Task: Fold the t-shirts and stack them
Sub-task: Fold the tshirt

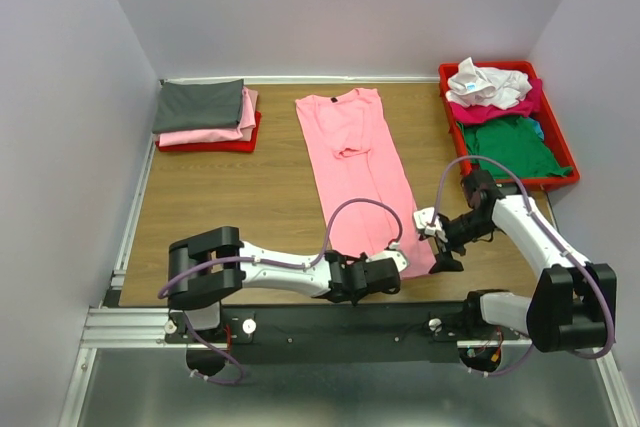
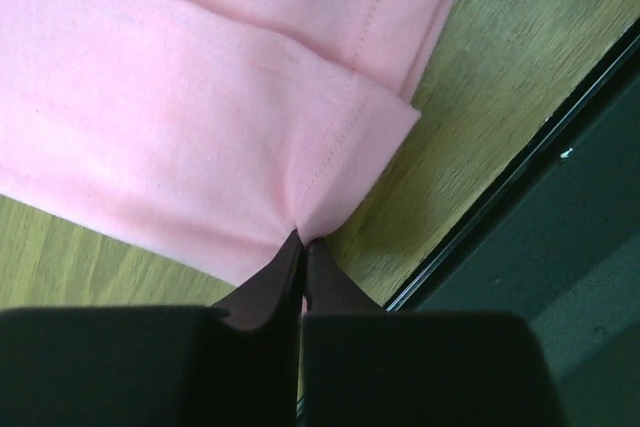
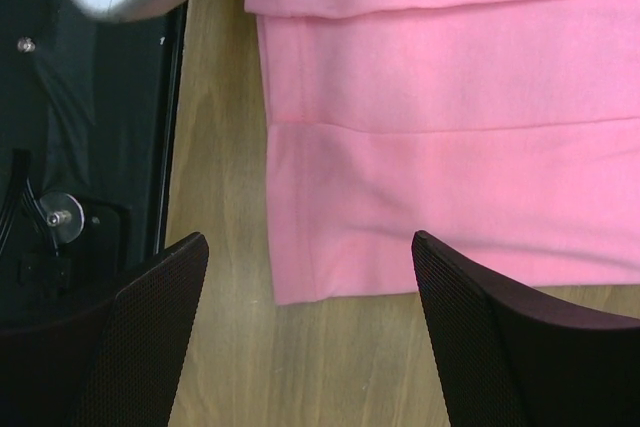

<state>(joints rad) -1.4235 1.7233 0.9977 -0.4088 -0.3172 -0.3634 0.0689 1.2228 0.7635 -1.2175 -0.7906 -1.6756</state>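
Left fingers (image 2: 272,285) pinching near hem of pink t-shirt (image 1: 355,162) lying on worktop (image 1: 240,202); right fingers (image 3: 150,322) spread wide over the hem's other corner.

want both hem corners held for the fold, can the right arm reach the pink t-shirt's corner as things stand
Probably yes: the open right tool hangs just above a hem corner of the pink t-shirt, with nothing in between.

The t-shirt (image 1: 355,167) is plain light pink, the counter (image 1: 230,207) brown wood-grain, the tray (image 1: 562,179) red, holding a white tee (image 1: 487,84), a magenta tee (image 1: 490,111) and a green tee (image 1: 515,144); the folded tee (image 1: 198,105) is dark grey.
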